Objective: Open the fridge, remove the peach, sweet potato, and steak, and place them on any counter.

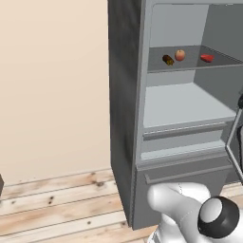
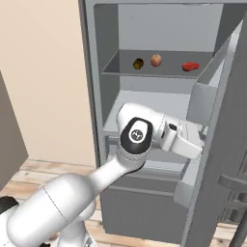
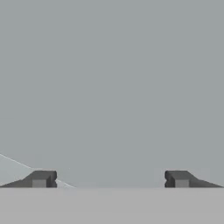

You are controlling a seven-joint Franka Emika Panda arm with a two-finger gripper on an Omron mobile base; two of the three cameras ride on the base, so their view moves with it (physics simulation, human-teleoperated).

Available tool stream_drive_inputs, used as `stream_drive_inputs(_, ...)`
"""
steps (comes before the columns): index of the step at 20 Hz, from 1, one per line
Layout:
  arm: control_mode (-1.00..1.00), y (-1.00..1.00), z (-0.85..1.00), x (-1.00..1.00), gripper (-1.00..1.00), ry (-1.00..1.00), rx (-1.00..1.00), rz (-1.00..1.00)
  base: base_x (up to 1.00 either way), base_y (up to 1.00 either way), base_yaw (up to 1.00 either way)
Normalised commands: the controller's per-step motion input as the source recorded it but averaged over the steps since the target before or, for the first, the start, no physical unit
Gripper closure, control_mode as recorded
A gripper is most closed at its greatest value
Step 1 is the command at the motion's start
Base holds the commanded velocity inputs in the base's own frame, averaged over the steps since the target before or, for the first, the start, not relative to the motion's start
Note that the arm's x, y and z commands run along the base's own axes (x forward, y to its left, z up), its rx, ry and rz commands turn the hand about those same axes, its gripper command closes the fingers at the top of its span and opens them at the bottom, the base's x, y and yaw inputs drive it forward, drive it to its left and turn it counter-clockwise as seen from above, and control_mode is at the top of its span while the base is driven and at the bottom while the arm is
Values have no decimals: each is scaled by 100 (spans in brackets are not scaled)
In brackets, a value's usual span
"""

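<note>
Left base view shows the fridge (image 1: 128, 109) standing open, with the sweet potato (image 1: 168, 60), the peach (image 1: 180, 55) and the steak (image 1: 207, 58) in a row on one upper shelf (image 1: 190, 64), each apart from the next. Hand view shows the pincer (image 3: 110, 179) spread wide, nothing between its tips, facing a plain grey surface.

White arm rises from the lower left of the right base view, bends at a dark elbow joint (image 2: 136, 136), and the forearm runs right and slightly downward to the wrist (image 2: 185, 140). In the left base view, white shoulder link and dark joint cap (image 1: 217, 217) sit bottom right. Hand view: gripper (image 3: 110, 179) jaws spread wide, two dark fingertips (image 3: 40, 179) far apart, nothing between them.
</note>
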Motion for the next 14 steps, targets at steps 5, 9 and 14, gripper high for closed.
stream_drive_inputs(5, -100, -14, 21, 5, -100, 1, 12, 0, 0, 0, 0)
stream_drive_inputs(9, -100, 41, 74, 15, -100, -17, 28, 9, 0, 0, 0)
stream_drive_inputs(14, -100, 66, 69, 24, -100, -17, 34, 31, 0, 0, 0)
